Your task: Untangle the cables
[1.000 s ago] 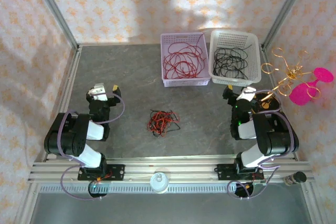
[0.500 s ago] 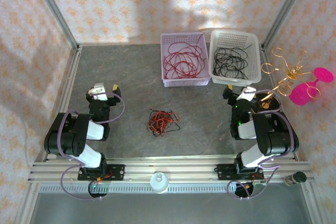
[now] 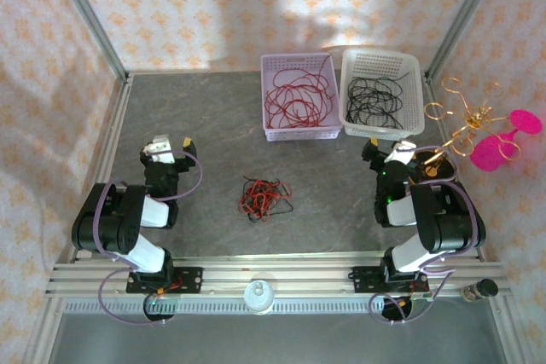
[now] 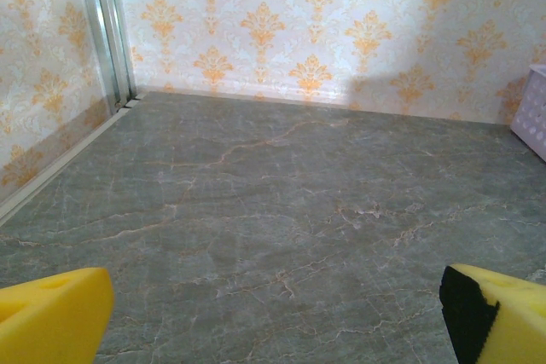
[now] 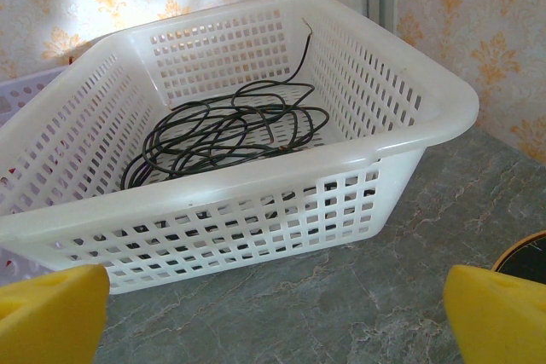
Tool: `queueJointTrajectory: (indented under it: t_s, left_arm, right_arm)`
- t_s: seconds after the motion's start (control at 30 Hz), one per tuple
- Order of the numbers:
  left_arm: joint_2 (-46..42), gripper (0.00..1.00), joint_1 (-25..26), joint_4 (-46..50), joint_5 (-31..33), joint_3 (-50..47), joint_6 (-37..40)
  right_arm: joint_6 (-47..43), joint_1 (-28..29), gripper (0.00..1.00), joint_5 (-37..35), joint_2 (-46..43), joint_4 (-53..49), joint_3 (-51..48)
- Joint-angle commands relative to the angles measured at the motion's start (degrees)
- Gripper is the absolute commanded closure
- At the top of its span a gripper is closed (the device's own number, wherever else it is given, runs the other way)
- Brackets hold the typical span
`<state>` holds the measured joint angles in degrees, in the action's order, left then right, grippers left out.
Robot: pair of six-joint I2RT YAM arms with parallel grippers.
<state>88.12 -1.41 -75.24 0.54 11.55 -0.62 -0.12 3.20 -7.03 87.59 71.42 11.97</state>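
Note:
A small tangle of red and black cables (image 3: 263, 198) lies on the grey table between the two arms. My left gripper (image 3: 166, 147) rests near the left side, well left of the tangle; in the left wrist view its yellow fingertips (image 4: 51, 313) stand wide apart over bare table, open and empty. My right gripper (image 3: 390, 147) sits just in front of the white basket (image 3: 380, 121); its yellow fingertips (image 5: 499, 313) are also spread wide, open, nothing between them.
A lilac basket (image 3: 298, 131) holding red wires stands at the back, next to the white basket (image 5: 409, 138) holding black wires (image 5: 226, 134). Gold wire loops (image 3: 461, 125) and a pink object (image 3: 503, 141) lie outside the right frame rail. A dark round thing (image 5: 525, 262) sits at the right.

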Motion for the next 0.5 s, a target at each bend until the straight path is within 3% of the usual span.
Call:
queueJointTrajectory:
  t_s: [0.0,0.47]
  left_arm:
    - [-0.09,0.01,0.58,-0.13,0.96,0.91,-0.83]
    - [-0.08,0.01,0.59,-0.16,1.04,0.88,-0.81]
  right_arm:
    - [-0.74,-0.13,0.0,-0.18,-0.34,0.48,0.7]
    - [-0.69,-0.15,0.0,-0.22,-0.54,0.74,0.55]
